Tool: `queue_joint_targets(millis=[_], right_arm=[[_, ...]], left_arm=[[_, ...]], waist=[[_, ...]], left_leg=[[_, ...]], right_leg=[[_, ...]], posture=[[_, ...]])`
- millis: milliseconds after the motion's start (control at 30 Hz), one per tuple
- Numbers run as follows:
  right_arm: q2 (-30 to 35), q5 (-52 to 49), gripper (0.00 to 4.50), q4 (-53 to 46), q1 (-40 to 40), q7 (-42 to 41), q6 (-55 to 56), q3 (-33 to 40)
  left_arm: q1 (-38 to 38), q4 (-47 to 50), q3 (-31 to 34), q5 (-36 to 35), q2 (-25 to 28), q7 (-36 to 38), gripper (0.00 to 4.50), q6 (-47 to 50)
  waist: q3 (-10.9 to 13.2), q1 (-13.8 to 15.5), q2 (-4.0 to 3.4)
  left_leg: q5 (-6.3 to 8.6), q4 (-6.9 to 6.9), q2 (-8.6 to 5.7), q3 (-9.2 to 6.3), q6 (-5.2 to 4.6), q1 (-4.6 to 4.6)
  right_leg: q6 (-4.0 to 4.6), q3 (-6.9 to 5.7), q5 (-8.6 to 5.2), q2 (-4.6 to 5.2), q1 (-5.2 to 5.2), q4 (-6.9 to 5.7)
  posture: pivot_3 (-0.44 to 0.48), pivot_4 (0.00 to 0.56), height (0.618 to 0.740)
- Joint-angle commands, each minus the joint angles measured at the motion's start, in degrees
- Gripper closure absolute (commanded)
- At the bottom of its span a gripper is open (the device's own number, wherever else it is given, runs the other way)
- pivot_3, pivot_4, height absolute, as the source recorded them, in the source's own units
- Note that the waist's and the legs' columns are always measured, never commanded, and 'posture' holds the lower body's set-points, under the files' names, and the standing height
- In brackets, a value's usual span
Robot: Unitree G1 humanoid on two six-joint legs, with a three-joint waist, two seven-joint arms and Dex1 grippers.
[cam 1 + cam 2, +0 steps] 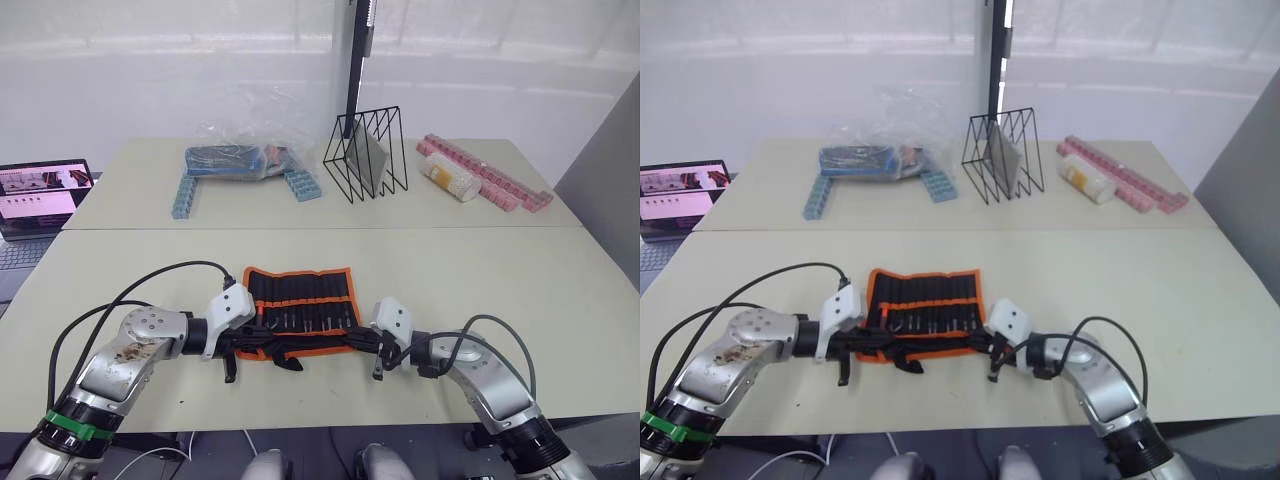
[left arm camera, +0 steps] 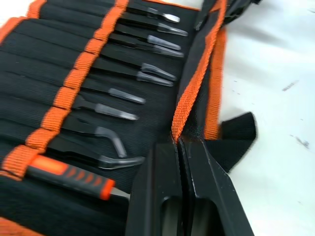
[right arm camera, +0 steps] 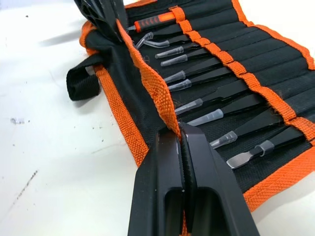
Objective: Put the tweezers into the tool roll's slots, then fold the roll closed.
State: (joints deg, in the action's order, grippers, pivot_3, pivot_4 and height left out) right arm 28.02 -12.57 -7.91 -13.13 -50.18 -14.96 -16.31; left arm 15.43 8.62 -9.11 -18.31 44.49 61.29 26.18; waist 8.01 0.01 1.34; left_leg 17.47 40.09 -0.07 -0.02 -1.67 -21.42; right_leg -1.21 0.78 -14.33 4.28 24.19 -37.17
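Roll [image 1: 300, 300] lies open near the table's [image 1: 520, 290] front edge, about midway along it. Tweezers [image 3: 231, 93] already sit in the slots [image 2: 74, 83], clear tip caps showing, with an orange-handled tool [image 2: 69, 174] in the end slot. So the folding step is what is left, by the look of it.

Your left gripper [image 2: 179, 147] is closed tight on the roll's near orange-edged flap at its left end. Your right gripper [image 3: 179, 135] is pinched shut on the same flap at the right end. Flap is lifted off the table between them.

Handling: fabric is soft and limp, so it will likely sag between your two grips; the orange webbing edge looks the firmest place to hold. The load is light. Tweezers are slim and smooth, and could slide out if you tilt the roll. Strap loop [image 3: 81, 83] hangs loose at the near edge and may get caught in the fold.

Around: wire rack [image 1: 366, 155], plastic bag [image 1: 240, 158] and pink strips [image 1: 490, 178] sit along the far edge, well apart. Laptop [image 1: 40, 195] sits off the left side. Nothing blocks the fold.
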Motion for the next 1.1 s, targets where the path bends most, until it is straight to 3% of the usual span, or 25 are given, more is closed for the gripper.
queue_joint_targets(millis=[33,300,500,633,767,1100], right_arm=[[0.8,0.5,4.50,-0.8,0.5,2.3,-0.8,3.2],[-0.3,-2.8,1.91,-3.7,0.9,4.0,-3.8,6.4],[0.1,-7.5,1.91,-8.0,2.0,-0.5,-2.7,8.0],[-1.0,-8.8,3.03,-9.2,0.7,-4.2,-2.6,4.6],[-3.3,-4.6,4.48,-6.1,-1.7,-4.1,-1.5,-0.9],[-6.2,4.6,4.48,7.0,-7.0,0.2,-0.3,-4.5]], left_arm=[[1.5,-2.4,0.1,2.8,0.6,-1.0,4.46,-1.1],[2.9,-3.2,-0.7,4.0,-0.6,-1.2,4.50,-1.2],[3.4,-3.0,-0.8,4.1,-1.0,-1.0,4.50,-0.2],[4.0,-3.1,-0.9,4.2,-1.1,-0.7,4.50,0.3],[4.1,-2.8,-1.0,4.3,-1.1,-0.3,4.50,0.6],[3.6,-1.4,-0.1,4.4,0.2,1.1,4.50,-0.7]], waist=[[0.0,0.0,0.00],[0.0,-0.1,0.00],[0.0,0.0,0.00],[0.0,-0.1,0.00],[0.0,-0.2,0.00],[0.0,-0.3,0.00]], left_leg=[[0.00,0.00,-0.01,0.00,0.00,0.01],[0.00,-0.02,0.00,0.01,0.00,0.00],[0.00,-0.03,0.00,0.01,0.00,0.00],[0.00,-0.02,0.00,0.01,0.00,0.01],[-0.01,-0.02,0.01,0.00,0.01,0.01],[-0.01,-0.02,-0.04,0.02,0.02,-0.01]], right_leg=[[0.00,0.00,0.00,0.01,-0.01,0.00],[0.00,0.00,0.00,0.00,0.01,0.00],[-0.01,0.00,0.00,0.01,-0.01,0.01],[-0.01,0.00,0.00,0.01,-0.01,0.01],[-0.01,-0.01,0.00,-0.03,0.01,-0.01],[-0.04,-0.01,0.02,0.03,0.05,-0.01]], posture=[[0.000,0.150,0.724],[0.000,0.150,0.724],[0.000,0.150,0.724],[0.000,0.150,0.724],[0.000,0.150,0.724],[0.000,0.150,0.724]])
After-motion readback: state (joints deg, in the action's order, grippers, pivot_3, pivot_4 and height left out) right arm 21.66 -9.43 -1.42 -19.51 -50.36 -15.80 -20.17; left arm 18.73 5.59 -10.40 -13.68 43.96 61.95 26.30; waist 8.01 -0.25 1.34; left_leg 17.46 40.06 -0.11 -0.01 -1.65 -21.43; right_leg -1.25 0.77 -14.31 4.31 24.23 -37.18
